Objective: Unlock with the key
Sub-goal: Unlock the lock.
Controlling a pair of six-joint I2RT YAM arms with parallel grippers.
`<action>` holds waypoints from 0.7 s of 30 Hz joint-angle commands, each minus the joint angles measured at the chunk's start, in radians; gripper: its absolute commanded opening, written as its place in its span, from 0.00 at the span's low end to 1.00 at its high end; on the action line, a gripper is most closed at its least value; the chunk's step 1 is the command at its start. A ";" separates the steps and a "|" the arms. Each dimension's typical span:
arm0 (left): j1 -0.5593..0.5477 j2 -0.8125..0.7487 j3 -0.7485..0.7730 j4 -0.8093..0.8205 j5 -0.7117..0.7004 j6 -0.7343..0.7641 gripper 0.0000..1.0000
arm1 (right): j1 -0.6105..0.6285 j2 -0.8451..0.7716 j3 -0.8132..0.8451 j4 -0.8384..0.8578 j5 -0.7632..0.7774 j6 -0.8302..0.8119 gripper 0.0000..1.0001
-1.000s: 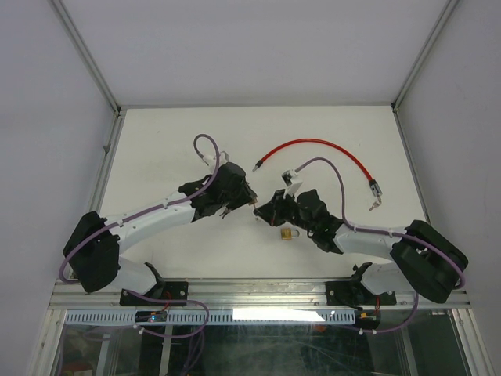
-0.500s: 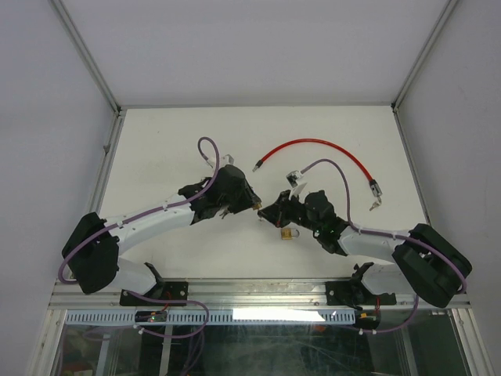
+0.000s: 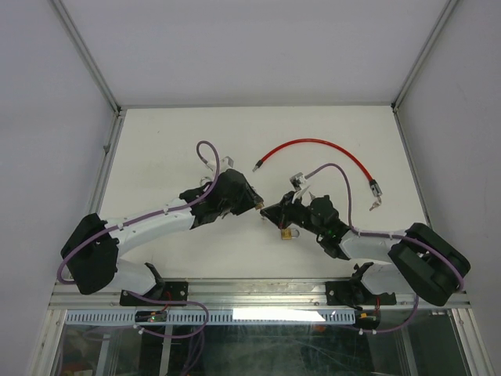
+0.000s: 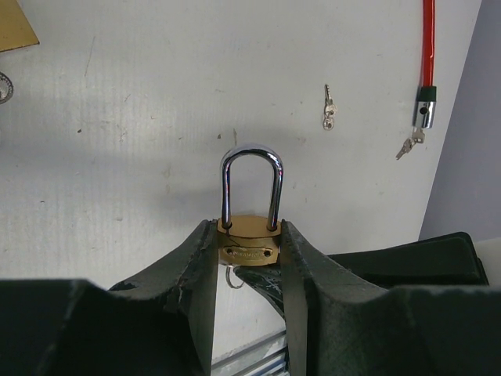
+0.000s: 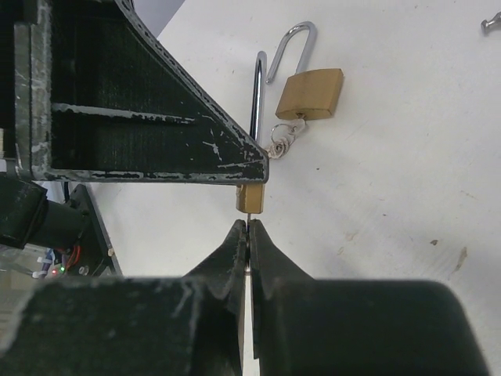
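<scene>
A small brass padlock (image 4: 250, 237) with a closed steel shackle (image 4: 251, 160) is gripped by its body between the jaws of my left gripper (image 4: 250, 241), held above the table. My right gripper (image 5: 249, 229) is shut on a thin key (image 5: 249, 221), whose tip meets the bottom of that padlock (image 5: 250, 197). A small wire ring (image 4: 231, 280) hangs under the padlock. In the top view the two grippers meet nose to nose, left gripper (image 3: 254, 204) and right gripper (image 3: 269, 211).
A second brass padlock (image 5: 311, 92) lies on the table with its shackle open and a key ring at its base, also padlock (image 3: 289, 233). A red cable lock (image 3: 313, 146) arcs across the back, with keys (image 3: 375, 205) at its right end. Loose keys (image 4: 329, 117) lie beyond.
Both grippers have shifted a little to the right and closed the gap between them, so the key tip now meets the held padlock. Grips are unchanged.
</scene>
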 commanded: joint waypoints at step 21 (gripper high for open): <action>-0.100 -0.272 -0.262 0.505 0.272 0.044 0.00 | -0.137 0.215 0.129 0.647 -0.271 0.408 0.00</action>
